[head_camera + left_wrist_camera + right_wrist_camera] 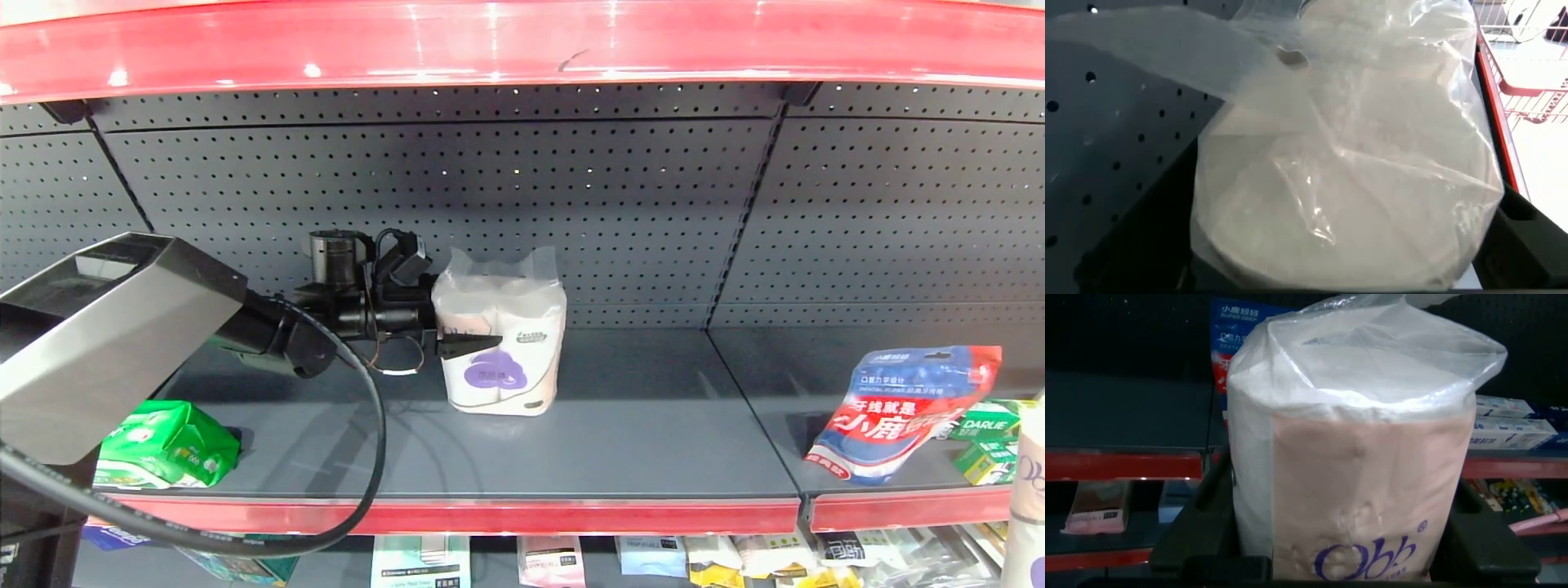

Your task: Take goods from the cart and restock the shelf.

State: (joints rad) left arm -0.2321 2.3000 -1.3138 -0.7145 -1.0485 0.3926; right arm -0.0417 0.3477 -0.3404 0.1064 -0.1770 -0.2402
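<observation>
Nearest in, a second roll pack is gripped by the right tool, with a dark finger pressed to each side of the plastic wrap. This pack is held short of the shelf and is seen at the right edge of the head view, low and in front of the red lip. It is not yet placed.

On the front of the shelf, a green packet is lying at the far left. A blue-and-red pouch is propped at the right, with green boxes just beside it.

Deeper in, near the middle of the shelf, the first roll pack is stood upright, its base seemingly down on the board. The left tool is open around it, one finger laid across the front of the wrap. Behind it, the perforated back panel is close.

By these views, one pack is judged delivered and not gripped. Left to do: the left tool must be drawn clear, and the second pack must be set on the open board beside the first.
</observation>
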